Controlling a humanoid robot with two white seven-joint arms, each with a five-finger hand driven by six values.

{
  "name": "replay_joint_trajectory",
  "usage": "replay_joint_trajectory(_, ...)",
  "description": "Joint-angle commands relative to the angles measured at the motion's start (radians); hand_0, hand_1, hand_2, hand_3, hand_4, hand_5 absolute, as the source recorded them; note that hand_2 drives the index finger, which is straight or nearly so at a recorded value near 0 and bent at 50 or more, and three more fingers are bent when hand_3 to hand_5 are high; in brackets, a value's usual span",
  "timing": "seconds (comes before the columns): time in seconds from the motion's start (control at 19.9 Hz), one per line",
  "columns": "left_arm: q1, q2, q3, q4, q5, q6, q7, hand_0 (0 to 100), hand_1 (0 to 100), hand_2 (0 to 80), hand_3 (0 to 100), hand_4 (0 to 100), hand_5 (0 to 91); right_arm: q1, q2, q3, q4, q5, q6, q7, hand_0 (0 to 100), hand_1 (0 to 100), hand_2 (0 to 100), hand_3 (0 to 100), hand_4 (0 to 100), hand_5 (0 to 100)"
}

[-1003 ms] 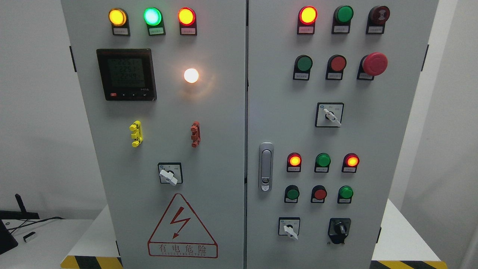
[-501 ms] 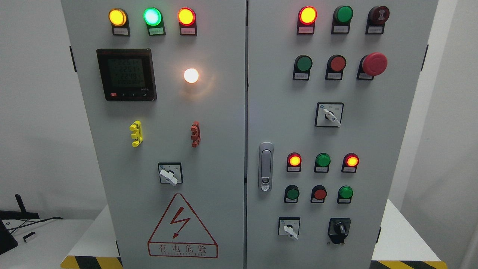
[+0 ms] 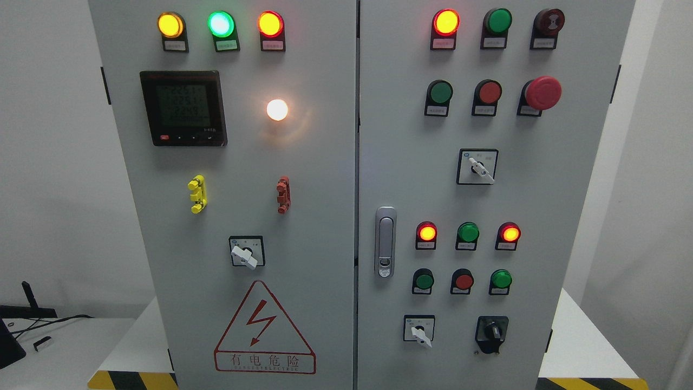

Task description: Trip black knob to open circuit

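Note:
A black rotary knob (image 3: 492,331) sits on a black plate at the lower right of the grey cabinet's right door (image 3: 541,216). Its handle points roughly straight up. Left of it is a white-handled selector switch (image 3: 419,330). Neither of my hands nor arms shows anywhere in the head view.
The right door carries a red mushroom button (image 3: 543,92), rows of lit and unlit lamps, another white selector (image 3: 478,167) and a silver door latch (image 3: 385,241). The left door has a meter (image 3: 183,108), a white selector (image 3: 246,252) and a warning triangle (image 3: 264,327). White tables flank the cabinet.

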Motion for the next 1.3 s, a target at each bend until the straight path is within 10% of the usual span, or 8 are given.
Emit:
replay_joint_trajectory(0.0,0.0,0.0,0.0,0.0,-0.031,0.0,0.0,12,39,0.0,0,0,0.0,0.144,-0.048,-0.068,-0.655,-0.074,-0.025,0.004,15,40,16,29,31,30)
replay_joint_trajectory(0.3,0.0,0.0,0.0,0.0,-0.031,0.0,0.0,12,39,0.0,0,0,0.0,0.2,-0.053,-0.087,-0.919,-0.109,-0.021,0.013,17,41,19,33,34,34)
replay_joint_trajectory(0.6,0.0,0.0,0.0,0.0,-0.031,0.0,0.0,12,39,0.0,0,0,0.0,0.083,-0.065,-0.136,-0.933,-0.144,0.027,0.004,19,42,21,36,36,35)
replay_joint_trajectory(0.95,0.0,0.0,0.0,0.0,-0.031,0.0,0.0,12,39,0.0,0,0,0.0,-0.042,-0.195,-0.19,-0.902,-0.298,0.133,-0.018,20,41,20,36,35,35)
replay_joint_trajectory(1.25,0.0,0.0,0.0,0.0,-0.031,0.0,0.0,12,39,0.0,0,0,0.0,-0.099,-0.202,-0.229,-0.951,-0.315,0.124,-0.018,21,41,20,36,36,36)
